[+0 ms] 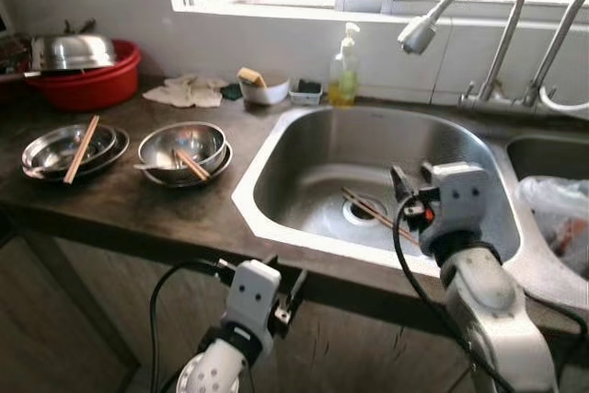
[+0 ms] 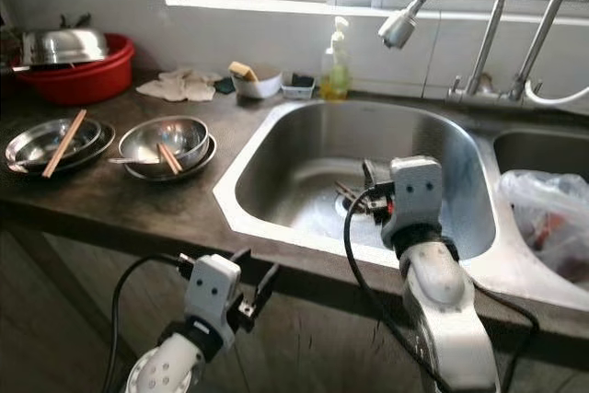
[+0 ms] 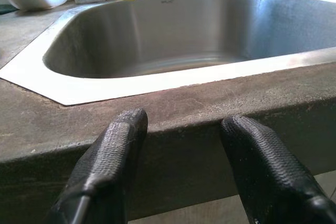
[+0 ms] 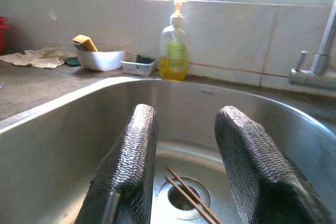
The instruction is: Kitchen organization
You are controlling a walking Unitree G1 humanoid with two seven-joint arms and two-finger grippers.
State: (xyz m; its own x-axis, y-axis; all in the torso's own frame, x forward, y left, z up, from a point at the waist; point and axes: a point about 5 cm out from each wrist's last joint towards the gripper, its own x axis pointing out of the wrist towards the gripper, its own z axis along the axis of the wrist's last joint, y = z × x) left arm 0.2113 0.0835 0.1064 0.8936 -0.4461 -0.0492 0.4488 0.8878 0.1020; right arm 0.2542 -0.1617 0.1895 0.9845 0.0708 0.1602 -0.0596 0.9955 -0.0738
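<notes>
Hovering over the stainless steel sink basin (image 1: 304,144), the right gripper (image 4: 184,166) is spread open, empty — brown wooden chopsticks (image 1: 375,213) lie by the drain, uncollected; little looks done.

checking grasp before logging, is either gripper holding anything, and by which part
Nothing is held. The right gripper is open above the chopsticks in the sink; the left gripper is open at the counter edge.
</notes>
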